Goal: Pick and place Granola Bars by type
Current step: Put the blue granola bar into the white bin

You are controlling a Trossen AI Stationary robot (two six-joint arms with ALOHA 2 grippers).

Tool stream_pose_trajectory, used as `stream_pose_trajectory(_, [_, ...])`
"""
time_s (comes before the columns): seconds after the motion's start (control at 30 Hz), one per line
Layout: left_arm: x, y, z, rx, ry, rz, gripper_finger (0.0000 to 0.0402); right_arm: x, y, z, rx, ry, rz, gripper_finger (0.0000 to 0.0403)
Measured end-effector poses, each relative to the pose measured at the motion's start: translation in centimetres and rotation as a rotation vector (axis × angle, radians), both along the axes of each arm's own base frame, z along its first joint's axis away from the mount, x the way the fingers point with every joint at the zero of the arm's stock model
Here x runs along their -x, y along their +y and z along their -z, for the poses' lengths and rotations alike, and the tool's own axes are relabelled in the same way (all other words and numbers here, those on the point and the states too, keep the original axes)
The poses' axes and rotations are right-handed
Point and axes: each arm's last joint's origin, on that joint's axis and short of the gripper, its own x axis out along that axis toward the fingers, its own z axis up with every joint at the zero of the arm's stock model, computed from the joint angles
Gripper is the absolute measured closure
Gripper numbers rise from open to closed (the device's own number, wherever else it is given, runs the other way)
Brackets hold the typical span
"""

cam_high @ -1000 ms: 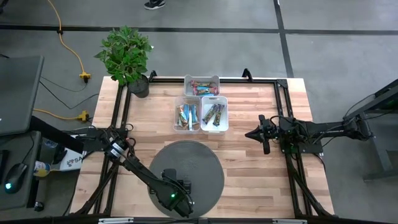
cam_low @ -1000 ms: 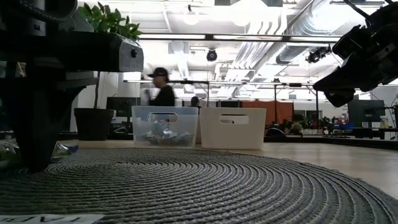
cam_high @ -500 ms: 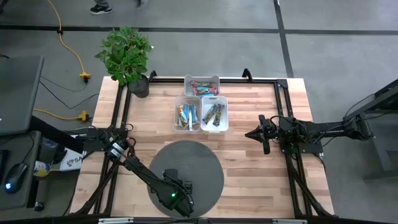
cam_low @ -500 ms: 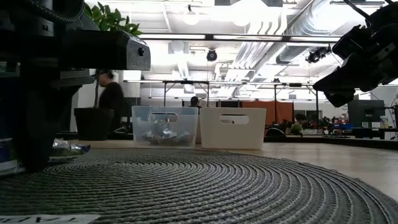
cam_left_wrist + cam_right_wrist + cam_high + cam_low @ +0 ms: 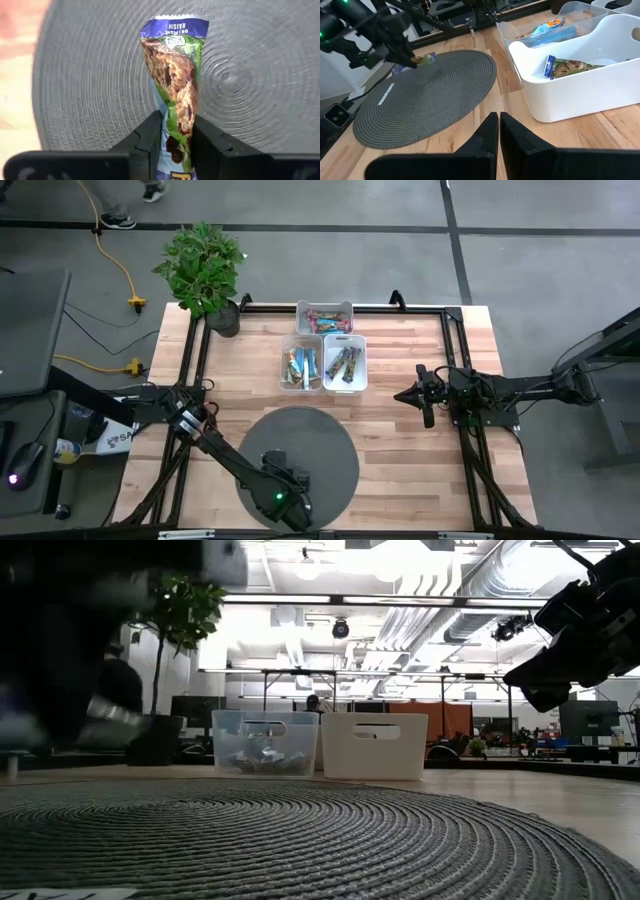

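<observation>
My left gripper [image 5: 176,125] hangs over the near part of the round grey mat [image 5: 300,450], shut on a granola bar [image 5: 172,70] in a blue and green wrapper. The right wrist view shows that gripper [image 5: 402,50] and bar [image 5: 422,59] above the mat. In the low view the bar [image 5: 112,712] is a blur at the left. More granola bars lie in three bins [image 5: 324,345] at the table's far middle. My right gripper [image 5: 499,120] waits shut at the table's right side [image 5: 402,395]. My left gripper pinches the bar between its two fingers [image 5: 150,135], around the wrapper's middle. The fingers come from above, pointing steeply down. The rest of the bar sticks out past the fingertips, lifted clear of the mat.
A potted plant [image 5: 205,270] stands at the table's far left corner. A thin white label strip [image 5: 386,94] lies on the mat's near edge. Black frame rails [image 5: 440,308] run around the wooden table. Bare wood lies between the mat and the right arm.
My left gripper has risen from the mat's near left part. The granola bar, which lay on the mat beside it, now hangs lifted clear in its fingers.
</observation>
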Motion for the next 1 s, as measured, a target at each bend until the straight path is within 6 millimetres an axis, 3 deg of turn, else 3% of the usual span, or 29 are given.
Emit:
stream_pose_trajectory(0.3, [-1.6, -0.1, -6.2, -0.17, -0.259, 0.125, 0.0317, 0.0, 0.0, 0.0, 0.0, 0.001, 0.0, 0.0402])
stream_pose_trajectory(0.5, [-3.6, 1.6, -10.6, -0.309, -0.394, 0.259, 0.0317, 0.0, 0.0, 0.0, 0.0, 0.001, 0.0, 0.0402])
stream_pose_trajectory(0.7, [-6.0, 5.8, -14.4, -0.356, -0.414, 0.41, 0.0317, 0.0, 0.0, 0.0, 0.0, 0.001, 0.0, 0.0402])
stream_pose_trajectory(1.0, [-9.1, 14.2, -19.1, -0.374, -0.457, 0.617, 0.0317, 0.0, 0.0, 0.0, 0.0, 0.0, 0.0, 0.0402])
